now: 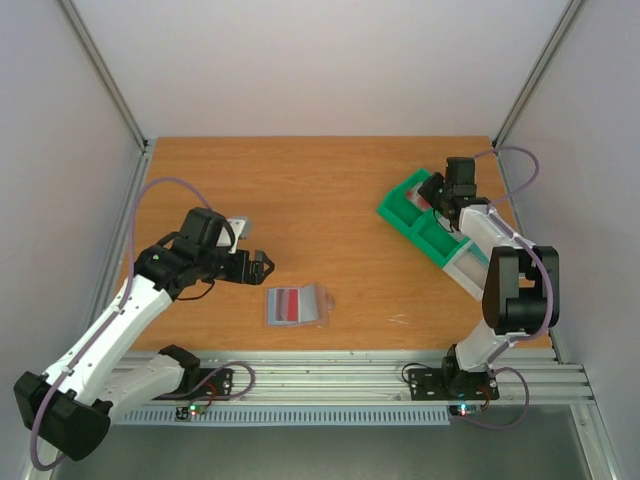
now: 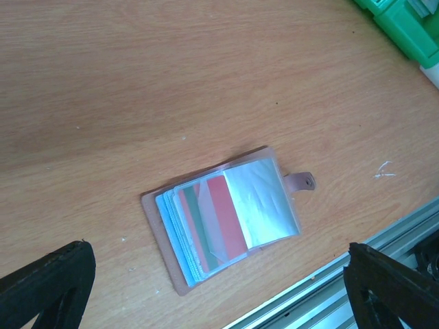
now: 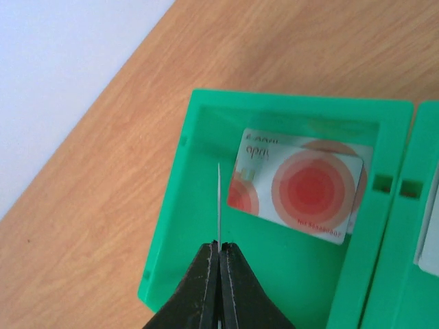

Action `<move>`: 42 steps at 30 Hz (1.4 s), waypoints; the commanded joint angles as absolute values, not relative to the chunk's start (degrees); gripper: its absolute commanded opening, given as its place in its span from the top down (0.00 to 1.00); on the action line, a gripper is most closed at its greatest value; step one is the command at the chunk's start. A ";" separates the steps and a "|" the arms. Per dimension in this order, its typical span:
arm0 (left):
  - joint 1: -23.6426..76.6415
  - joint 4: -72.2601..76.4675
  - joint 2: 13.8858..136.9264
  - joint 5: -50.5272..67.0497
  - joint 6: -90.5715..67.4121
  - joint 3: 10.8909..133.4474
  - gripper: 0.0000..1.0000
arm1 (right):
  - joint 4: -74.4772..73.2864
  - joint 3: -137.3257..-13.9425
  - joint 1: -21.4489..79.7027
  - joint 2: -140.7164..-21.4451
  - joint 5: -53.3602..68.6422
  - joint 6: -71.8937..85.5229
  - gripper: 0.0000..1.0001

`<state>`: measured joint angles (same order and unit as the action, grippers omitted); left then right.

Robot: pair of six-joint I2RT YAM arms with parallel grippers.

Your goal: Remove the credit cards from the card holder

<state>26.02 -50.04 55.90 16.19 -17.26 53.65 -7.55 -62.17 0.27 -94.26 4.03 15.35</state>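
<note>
Your right fingers [image 3: 202, 288] pinch a card [image 3: 219, 202] edge-on over the green tray [image 3: 288, 103]; left fingers [image 2: 48, 284] spread wide near the card holder [image 2: 226, 212].

Wooden table [image 1: 320, 190] — open card holder [image 1: 296, 305], green tray [image 1: 398, 213]

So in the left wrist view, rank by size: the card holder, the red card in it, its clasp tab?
Largest: card holder.
Then the red card, only partly showing.
Smallest: clasp tab.
</note>
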 commanded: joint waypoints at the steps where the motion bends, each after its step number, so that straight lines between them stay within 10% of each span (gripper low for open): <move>1: 26.19 -50.11 57.38 13.74 -16.61 55.08 0.01 | -4.26 -65.12 -1.16 -96.37 5.36 17.78 0.99; 42: 26.17 -51.41 58.27 10.81 -15.33 55.20 0.01 | -9.12 -72.28 -2.77 -107.49 3.51 14.66 0.83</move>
<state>26.02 -51.24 58.54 11.29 -16.01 53.69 -6.59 -69.49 -2.31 -107.00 5.43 16.05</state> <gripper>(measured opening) 0.994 0.151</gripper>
